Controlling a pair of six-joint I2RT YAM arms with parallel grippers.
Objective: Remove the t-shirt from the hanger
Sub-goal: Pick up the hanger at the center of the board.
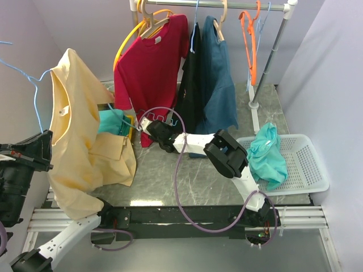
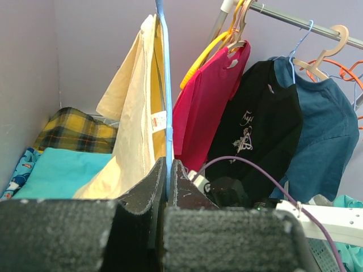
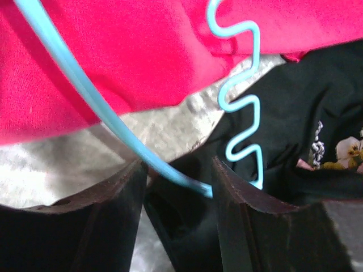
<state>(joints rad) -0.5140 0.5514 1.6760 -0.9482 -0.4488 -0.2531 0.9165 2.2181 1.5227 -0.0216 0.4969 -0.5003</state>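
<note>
T-shirt (image 1: 71, 113) is pale yellow and hangs on a thin blue wire hanger (image 2: 166, 85) at the left side, held up over the desk (image 1: 164, 175). Its lower folds seem to rest on the desk.

It looks soft, light and floppy. It will likely sag and bunch up when pulled, and it could catch on the wire. It will not break. The hanger is stiff but thin, so it may bend or swing. A good place to take hold looks like the loose cloth at the hem or a shoulder, so the shirt can slide off the wire.

The left pincer (image 2: 168, 167) is squeezed tight on the hanger wire, close by the shirt. The right pincer (image 3: 178, 170) has its jaws apart, with a bit of blue wire lying between them, not squeezed.

A small white tag (image 2: 159, 120) on the t-shirt has red marks, too small to read. The black shirt (image 2: 255, 124) has pale curly writing and a flower, but the words cannot be made out.
</note>
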